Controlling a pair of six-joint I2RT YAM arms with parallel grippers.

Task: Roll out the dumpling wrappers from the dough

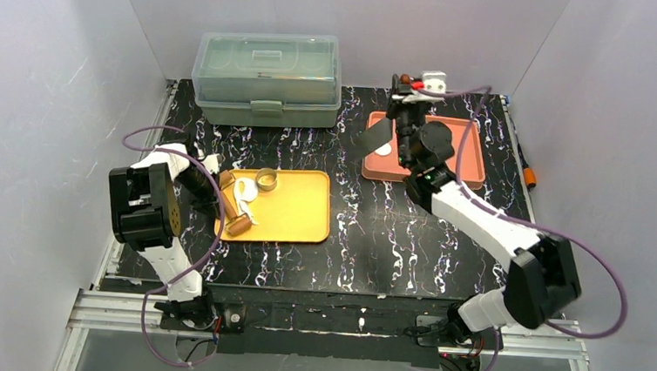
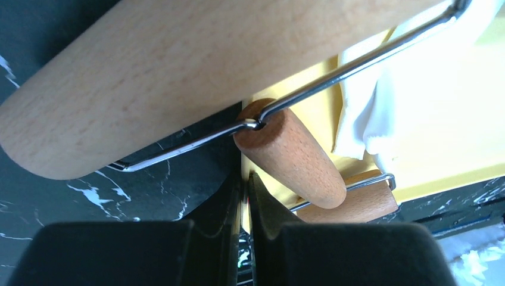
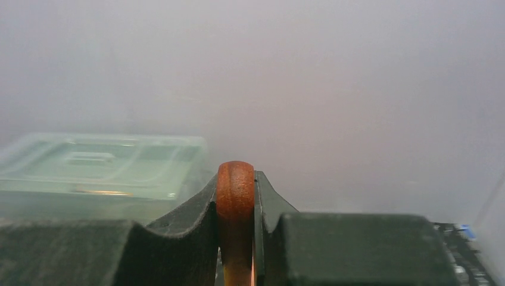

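Note:
The white dough (image 1: 246, 191) lies ragged on the yellow tray (image 1: 301, 214), next to a small metal ring (image 1: 266, 179). A two-roller wooden rolling pin (image 1: 233, 205) rests across the tray's left side. In the left wrist view its big roller (image 2: 149, 77), handle (image 2: 292, 158) and the dough (image 2: 363, 119) fill the picture. My left gripper (image 2: 244, 179) is shut, its tips at the tray's left rim. One round dumpling wrapper (image 1: 383, 152) lies on the orange tray (image 1: 471, 160). My right gripper (image 3: 236, 173) is shut on the wooden handle of a black-bladed spatula (image 1: 379, 137) held over that wrapper.
A clear lidded box (image 1: 267, 76) stands at the back left of the black marbled table (image 1: 374, 232). White walls close in both sides. An orange-tipped tool (image 1: 531, 175) lies at the table's right edge.

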